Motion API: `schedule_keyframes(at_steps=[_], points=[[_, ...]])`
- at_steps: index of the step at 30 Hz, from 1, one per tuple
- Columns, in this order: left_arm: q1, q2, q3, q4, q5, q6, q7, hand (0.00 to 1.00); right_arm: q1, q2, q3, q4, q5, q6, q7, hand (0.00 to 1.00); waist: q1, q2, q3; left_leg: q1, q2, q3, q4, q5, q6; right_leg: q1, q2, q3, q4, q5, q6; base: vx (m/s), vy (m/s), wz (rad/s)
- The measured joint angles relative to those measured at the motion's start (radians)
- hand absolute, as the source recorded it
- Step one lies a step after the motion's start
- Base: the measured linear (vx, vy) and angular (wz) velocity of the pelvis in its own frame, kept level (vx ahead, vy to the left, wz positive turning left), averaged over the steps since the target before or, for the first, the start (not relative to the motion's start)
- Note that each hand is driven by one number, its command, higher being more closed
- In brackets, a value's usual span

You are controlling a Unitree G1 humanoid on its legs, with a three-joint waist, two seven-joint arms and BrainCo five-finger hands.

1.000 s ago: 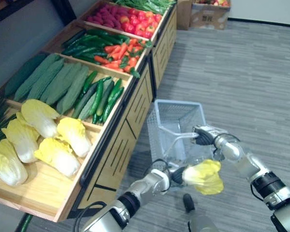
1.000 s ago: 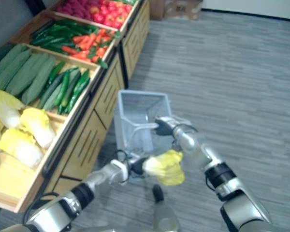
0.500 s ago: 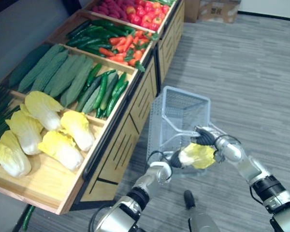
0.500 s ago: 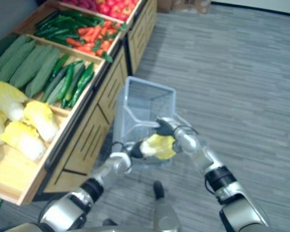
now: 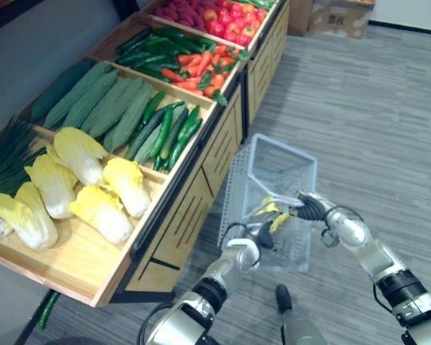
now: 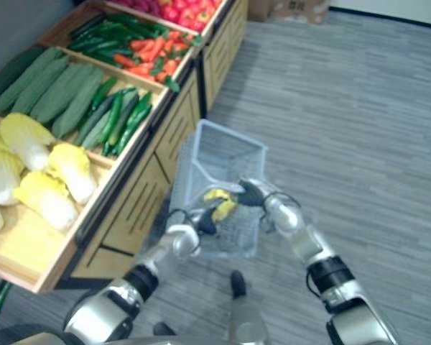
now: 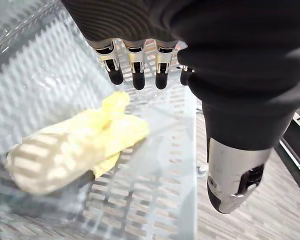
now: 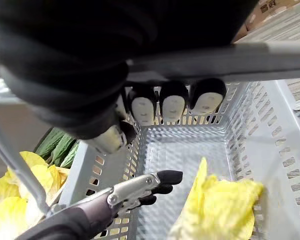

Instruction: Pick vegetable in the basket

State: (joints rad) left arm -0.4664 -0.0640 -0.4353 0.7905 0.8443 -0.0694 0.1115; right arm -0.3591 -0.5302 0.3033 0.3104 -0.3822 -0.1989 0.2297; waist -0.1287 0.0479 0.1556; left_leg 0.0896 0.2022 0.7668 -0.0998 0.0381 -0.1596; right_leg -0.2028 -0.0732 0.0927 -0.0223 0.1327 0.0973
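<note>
Left hand (image 7: 136, 70) hovers over the mesh shopping basket (image 5: 287, 154), fingers loose and holding nothing; the napa cabbage (image 8: 220, 205) lies inside toward 6 o'clock. Right hand (image 5: 312, 208) is curled round the handle (image 8: 215, 57). Fingertips snagging the mesh on pull-out could tip the basket

Grey plank-patterned floor (image 5: 373, 122) runs from 12 to 5 o'clock. A long wooden stand (image 5: 194, 215) with slotted fronts lines the side from 7 to 12, against a dark wall (image 5: 29, 43). Cardboard boxes (image 5: 337, 16) sit at 1 o'clock by a pale wall (image 5: 416, 4).
</note>
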Motion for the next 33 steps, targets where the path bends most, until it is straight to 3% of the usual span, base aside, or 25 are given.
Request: schedule_keyframes(at_steps=[9, 14, 17, 22, 25, 28, 33], points=[[0.034, -0.002, -0.025, -0.083, 0.0, -0.013, -0.032, 0.0, 0.06, 0.0, -0.083, 0.0, 0.001, 0.0, 0.009, 1.0, 0.002, 0.0, 0.0, -0.005, 0.0, -0.024, 0.0, 0.001, 0.002, 0.016, -0.006, -0.024, -0.01, 0.0, 0.0, -0.03, -0.03, 0.09], [0.106, 0.012, -0.043, -0.224, -0.018, -0.035, -0.077, 0.0, 0.125, -0.001, -0.179, 0.016, 0.009, -0.004, 0.014, 1.0, 0.013, 0.0, 0.0, -0.026, -0.002, -0.061, -0.001, 0.007, 0.01, 0.02, -0.016, -0.057, -0.011, -0.002, 0.003, -0.03, -0.036, 0.19], [0.15, 0.068, -0.048, -0.362, -0.025, -0.041, -0.083, 0.0, 0.169, -0.001, -0.267, 0.058, -0.012, -0.006, 0.004, 1.0, 0.027, 0.001, -0.001, -0.037, -0.005, -0.092, -0.001, 0.012, 0.017, 0.027, -0.027, -0.085, -0.011, -0.006, 0.007, -0.02, -0.029, 0.29], [0.226, 0.202, -0.031, -0.568, -0.125, -0.06, -0.093, 0.0, 0.215, -0.006, -0.375, 0.213, -0.084, 0.03, -0.029, 1.0, 0.049, 0.002, -0.004, -0.056, -0.016, -0.144, -0.003, 0.02, 0.028, 0.039, -0.047, -0.129, -0.012, -0.013, 0.016, -0.02, -0.02, 0.32], [0.315, 0.268, -0.054, -0.687, -0.223, -0.101, -0.124, 0.0, 0.236, -0.006, -0.385, 0.295, -0.114, 0.057, -0.053, 1.0, 0.052, 0.001, -0.011, -0.074, -0.023, -0.177, -0.003, 0.025, 0.035, 0.043, -0.06, -0.162, -0.012, -0.013, 0.016, 0.0, -0.01, 0.28], [0.396, 0.303, -0.081, -0.763, -0.352, -0.136, -0.16, 0.0, 0.246, 0.007, -0.408, 0.353, -0.124, 0.057, -0.086, 1.0, 0.054, 0.001, -0.039, -0.092, -0.025, -0.208, -0.004, 0.03, 0.041, 0.05, -0.067, -0.192, -0.02, -0.013, 0.017, 0.0, -0.015, 0.27], [0.458, 0.325, -0.07, -0.853, -0.421, -0.163, -0.161, 0.0, 0.246, 0.049, -0.469, 0.476, -0.122, 0.058, -0.158, 1.0, 0.075, 0.0, -0.067, -0.109, -0.032, -0.255, -0.003, 0.042, 0.052, 0.063, -0.075, -0.234, -0.023, -0.013, 0.017, -0.01, -0.011, 0.31]])
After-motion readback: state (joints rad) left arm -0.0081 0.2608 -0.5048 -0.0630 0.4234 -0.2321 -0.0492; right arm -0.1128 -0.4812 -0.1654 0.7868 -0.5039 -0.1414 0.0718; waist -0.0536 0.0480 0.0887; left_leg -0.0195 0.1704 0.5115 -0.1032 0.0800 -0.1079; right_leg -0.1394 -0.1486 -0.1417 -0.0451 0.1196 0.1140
